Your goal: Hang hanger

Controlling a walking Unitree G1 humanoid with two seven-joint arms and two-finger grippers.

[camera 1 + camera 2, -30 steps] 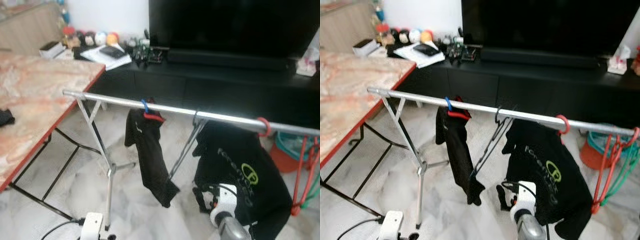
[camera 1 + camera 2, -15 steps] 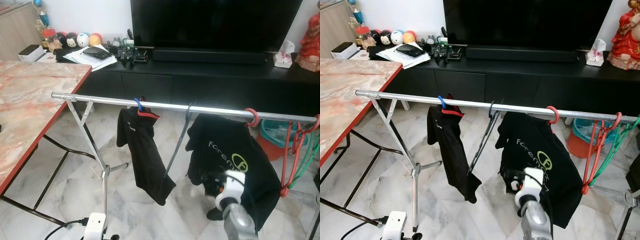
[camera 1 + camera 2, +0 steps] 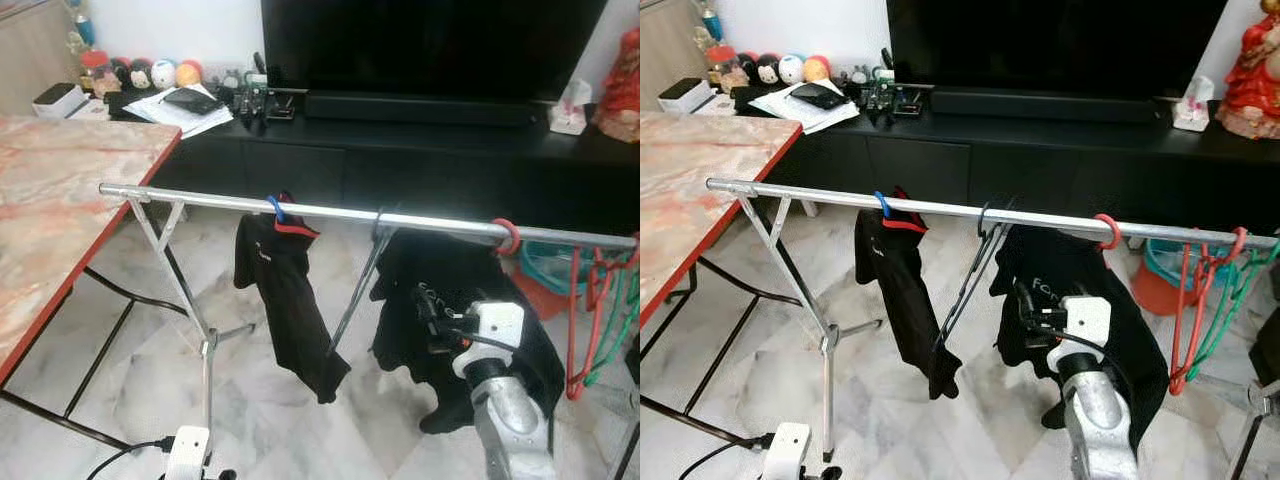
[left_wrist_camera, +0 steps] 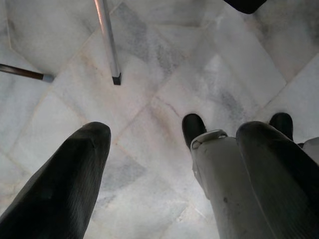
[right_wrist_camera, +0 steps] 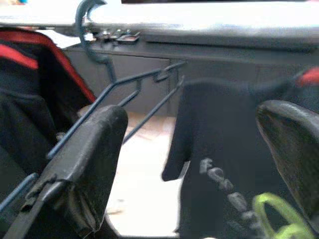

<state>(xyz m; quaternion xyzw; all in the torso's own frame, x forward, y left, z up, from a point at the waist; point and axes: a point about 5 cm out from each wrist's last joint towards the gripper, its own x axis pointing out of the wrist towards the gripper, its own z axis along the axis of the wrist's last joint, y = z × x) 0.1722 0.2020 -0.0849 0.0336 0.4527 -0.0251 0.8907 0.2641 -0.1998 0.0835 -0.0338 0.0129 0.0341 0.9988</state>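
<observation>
We are raising our right end effector [image 5: 189,164] in front of the black T-shirt [image 3: 1110,330], its fingers [image 5: 84,164] spread wide and holding nothing. The T-shirt is hanging on a red hanger [image 3: 1106,231] hooked over the silver rail [image 3: 940,209]. Just beside it a dark wire hanger [image 3: 975,275] is dangling bare from the same rail, and farther along a smaller black garment [image 3: 902,300] is hanging on a blue hook [image 3: 881,205]. Our left end effector [image 4: 174,169] is hanging low over the marble floor [image 4: 164,64], fingers apart and empty. The pink counter [image 3: 60,190] is standing to our left.
</observation>
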